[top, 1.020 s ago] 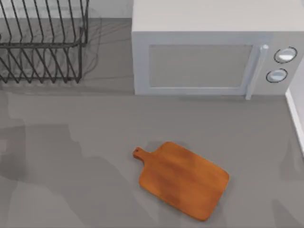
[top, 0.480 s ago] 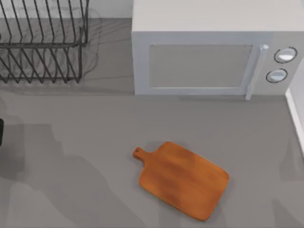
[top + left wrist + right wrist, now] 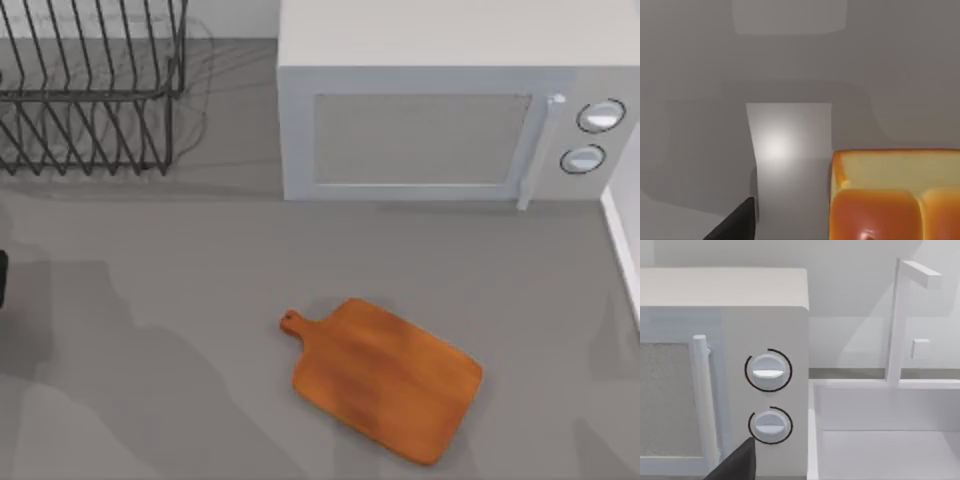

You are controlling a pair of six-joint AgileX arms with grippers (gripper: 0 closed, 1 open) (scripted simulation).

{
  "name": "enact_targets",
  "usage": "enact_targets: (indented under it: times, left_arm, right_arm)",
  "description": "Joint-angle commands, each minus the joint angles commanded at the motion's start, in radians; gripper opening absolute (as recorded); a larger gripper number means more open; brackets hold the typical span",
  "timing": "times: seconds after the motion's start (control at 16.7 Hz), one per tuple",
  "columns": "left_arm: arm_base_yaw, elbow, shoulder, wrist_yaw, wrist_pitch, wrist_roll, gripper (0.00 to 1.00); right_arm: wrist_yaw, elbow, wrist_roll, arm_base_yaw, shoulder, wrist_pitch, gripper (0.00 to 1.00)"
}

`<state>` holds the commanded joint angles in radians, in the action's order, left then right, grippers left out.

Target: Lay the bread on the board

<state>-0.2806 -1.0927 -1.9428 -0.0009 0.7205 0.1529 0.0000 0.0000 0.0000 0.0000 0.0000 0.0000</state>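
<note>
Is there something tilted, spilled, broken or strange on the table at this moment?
Nothing stands out. The board lies flat and bare on the table, merely turned at an angle to the microwave. The bread looks whole, near the left pincer's finger. The dish rack stands upright.

Orange-brown board, streaked with wood grain, on a plain grey tabletop. Golden-brown bread, paler yellow on its side. Pale grey microwave, black wire rack.

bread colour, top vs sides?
The bread has a glossy golden-brown segmented top and paler yellow sides. Best seen in the left wrist view.
</note>
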Motion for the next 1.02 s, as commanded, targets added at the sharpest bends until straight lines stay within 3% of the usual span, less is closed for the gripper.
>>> enact_targets:
  times: [0.36,1.02]
  left_arm:
    - [0.0,0.0,0.0,0.0,0.0,0.0,0.02]
    - [0.0,-0.027,0.037,0.006,0.032,-0.004,0.0]
  right_arm:
    - [0.0,0.0,0.0,0.0,0.0,0.0,1.0]
    - [0.0,0.0,0.0,0.0,0.0,0.0,1.0]
